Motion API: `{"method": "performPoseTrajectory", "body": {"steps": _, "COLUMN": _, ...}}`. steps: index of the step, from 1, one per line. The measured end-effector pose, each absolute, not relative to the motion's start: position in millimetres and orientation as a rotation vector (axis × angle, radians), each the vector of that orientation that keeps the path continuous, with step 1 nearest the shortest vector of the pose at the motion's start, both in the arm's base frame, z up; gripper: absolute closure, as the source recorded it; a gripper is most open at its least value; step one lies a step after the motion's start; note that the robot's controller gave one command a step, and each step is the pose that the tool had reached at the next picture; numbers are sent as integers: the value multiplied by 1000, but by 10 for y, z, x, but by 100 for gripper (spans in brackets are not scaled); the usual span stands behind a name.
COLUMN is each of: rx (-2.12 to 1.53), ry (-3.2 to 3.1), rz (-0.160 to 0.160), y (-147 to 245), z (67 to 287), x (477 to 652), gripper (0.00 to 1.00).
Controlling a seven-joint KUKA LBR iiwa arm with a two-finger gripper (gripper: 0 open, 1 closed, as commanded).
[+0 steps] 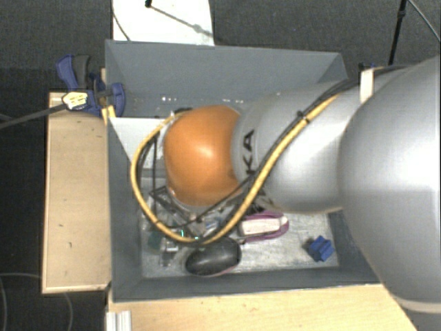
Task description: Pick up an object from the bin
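My gripper [180, 221] is low in the front left part of the bin, its body showing just under the wrist cover. Right in front of it, near the bin's front wall, lies a dark oval thing [212, 258] like a smooth pebble or a mouse. To the gripper's right lies a flat white and purple thing [264, 225], partly hidden under the arm. A small greenish thing [165, 251] lies at the gripper's left front, close to the left wall.
A small blue block [319, 248] lies alone at the front right of the bin floor. The arm and its orange cover hide the bin's middle and back. A yellow cable loops round the wrist down to the gripper.
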State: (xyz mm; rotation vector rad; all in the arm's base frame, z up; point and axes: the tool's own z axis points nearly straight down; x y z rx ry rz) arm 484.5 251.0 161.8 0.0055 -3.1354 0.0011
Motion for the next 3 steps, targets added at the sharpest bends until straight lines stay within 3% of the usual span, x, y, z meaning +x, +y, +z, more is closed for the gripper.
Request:
{"method": "performPoseTrajectory", "body": {"steps": 1, "rx": -4, "ry": -3146, "rz": -5, "y": 1777, "z": 688, "x": 5186, "gripper": 0}}
{"method": "performPoseTrajectory", "body": {"steps": 2, "rx": -5, "ry": -3151, "rz": -6, "y": 1805, "z": 732, "x": 5197, "gripper": 100}}
{"method": "performPoseTrajectory", "body": {"steps": 3, "rx": -46, "ry": -3150, "rz": -7, "y": 2055, "z": 2208, "x": 5177, "gripper": 100}}
